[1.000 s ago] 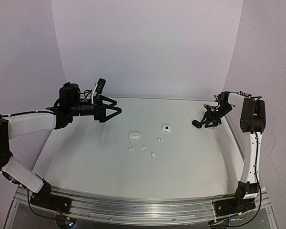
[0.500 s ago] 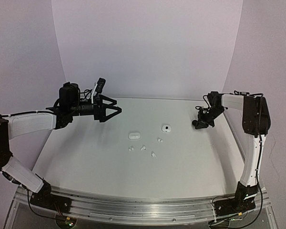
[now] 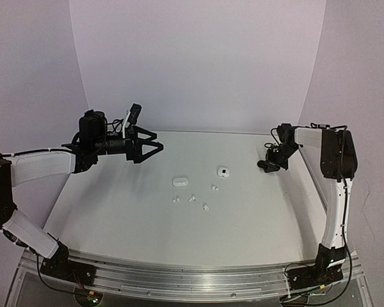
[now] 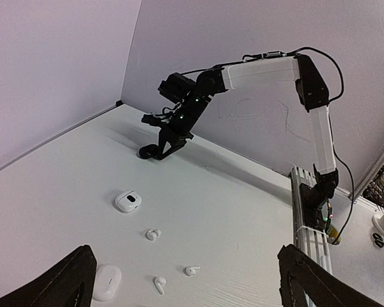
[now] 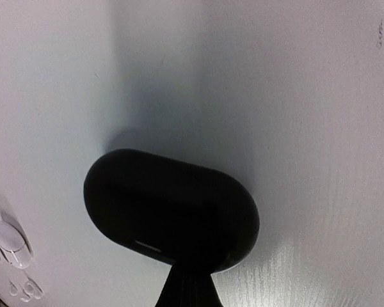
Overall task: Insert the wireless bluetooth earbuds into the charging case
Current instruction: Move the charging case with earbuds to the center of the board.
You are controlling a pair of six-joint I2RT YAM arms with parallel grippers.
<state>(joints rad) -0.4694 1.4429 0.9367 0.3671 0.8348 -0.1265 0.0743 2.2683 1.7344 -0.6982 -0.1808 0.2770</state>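
Down and forward of the left claw, its fingers spread wide, the white earbuds lie loose on the table by two white cases, nearer it than the right claw, which sits at a black case, grip impossible to tell.

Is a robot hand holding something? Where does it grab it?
The right gripper is at the black case, by one long edge, but whether it grips it is impossible to tell. The left gripper is open, holding nothing.
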